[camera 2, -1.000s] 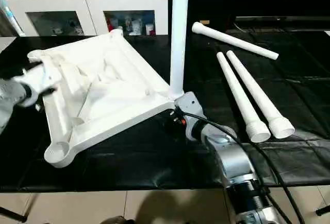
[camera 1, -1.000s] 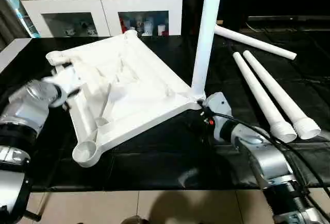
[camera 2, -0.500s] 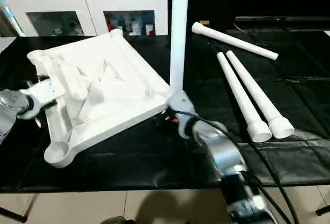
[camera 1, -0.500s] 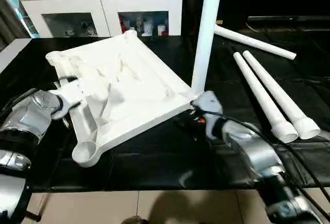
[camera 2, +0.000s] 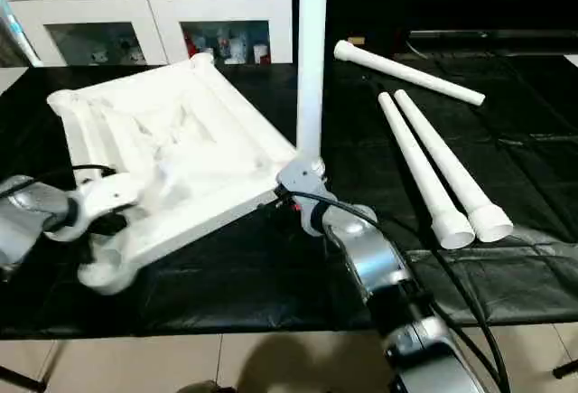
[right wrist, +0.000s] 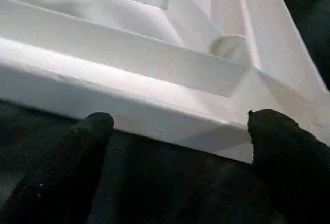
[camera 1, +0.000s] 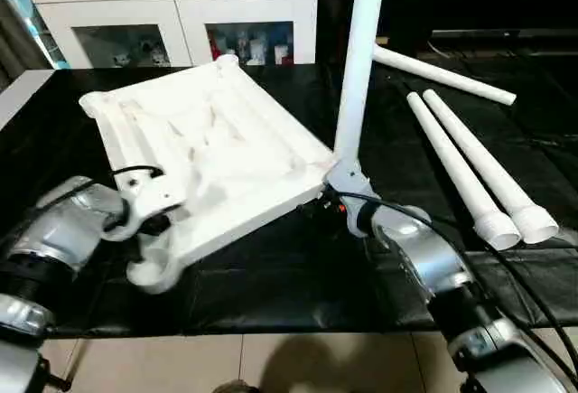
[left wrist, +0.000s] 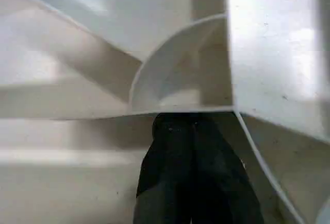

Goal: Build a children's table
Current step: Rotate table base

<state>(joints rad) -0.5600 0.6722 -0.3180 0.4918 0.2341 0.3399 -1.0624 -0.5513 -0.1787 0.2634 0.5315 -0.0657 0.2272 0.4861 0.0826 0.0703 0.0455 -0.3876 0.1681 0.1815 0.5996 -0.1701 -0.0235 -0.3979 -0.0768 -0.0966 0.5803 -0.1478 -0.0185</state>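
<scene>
The children's table top point(camera 1: 203, 154) lies upside down on the black cloth, ribbed underside up. One white leg point(camera 1: 359, 59) stands upright in its right corner socket. Three loose legs lie to the right: a pair side by side point(camera 1: 470, 167) and one further back point(camera 1: 442, 75). My left gripper point(camera 1: 153, 217) is at the top's near-left edge, just above the near corner socket point(camera 1: 149, 274). In the left wrist view it point(left wrist: 192, 126) is shut, tips against a rib. My right gripper point(right wrist: 180, 123) stands open, facing the top's edge below the upright leg point(camera 1: 321, 205).
A white cabinet point(camera 1: 181, 4) with glass doors stands behind the work table. The black cloth's front edge point(camera 1: 271, 325) runs near my arms, with tiled floor below. Cables trail along my right forearm point(camera 1: 424, 266).
My left gripper has come nearer along the top's left edge toward the near corner socket and has shut. My right arm has pushed in closer to the corner with the upright leg.
</scene>
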